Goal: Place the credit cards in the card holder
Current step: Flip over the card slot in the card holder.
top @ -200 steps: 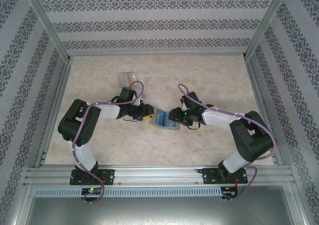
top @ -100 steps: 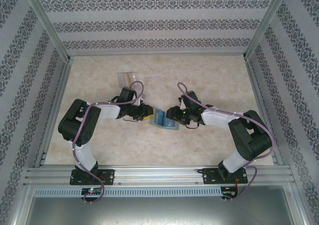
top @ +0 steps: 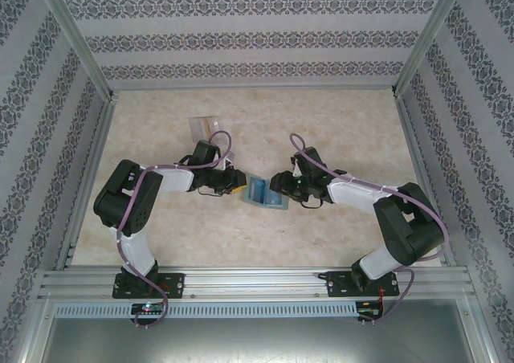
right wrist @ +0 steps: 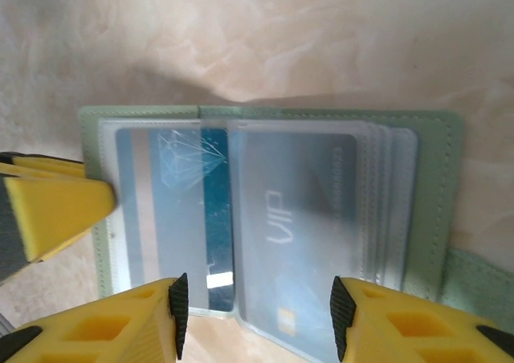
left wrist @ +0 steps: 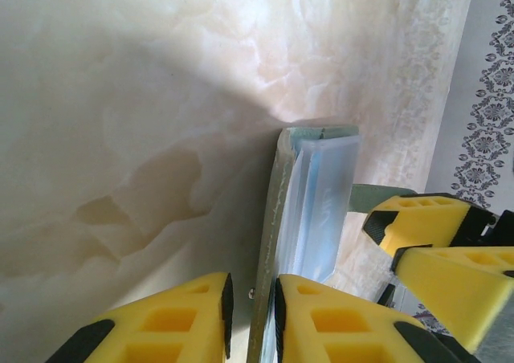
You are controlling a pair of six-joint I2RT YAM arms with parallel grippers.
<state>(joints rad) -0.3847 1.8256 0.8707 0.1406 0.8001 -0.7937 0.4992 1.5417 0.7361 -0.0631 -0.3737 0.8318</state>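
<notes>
The grey-green card holder (top: 267, 193) lies open on the table between both grippers. My left gripper (top: 238, 184) is at its left edge. In the left wrist view the cover (left wrist: 271, 218) runs edge-on between the pads of that gripper (left wrist: 252, 291), which is still closing on it. My right gripper (right wrist: 255, 299) stands open over the right half of the holder (right wrist: 438, 186), its fingers wide apart. A bluish card (right wrist: 173, 210) sits in the left clear sleeve and a grey-blue card marked VIP (right wrist: 297, 210) in the right sleeves. The yellow-orange card is out of view.
A clear plastic box (top: 206, 127) stands behind the left arm. Patterned walls close in the table (top: 337, 130) on three sides, with a metal rail along the near edge. The right gripper's yellow fingers (left wrist: 426, 222) are close beside the holder in the left wrist view.
My right gripper has edged a little left, closer over the card holder. The left gripper and the holder have stayed where they were.
</notes>
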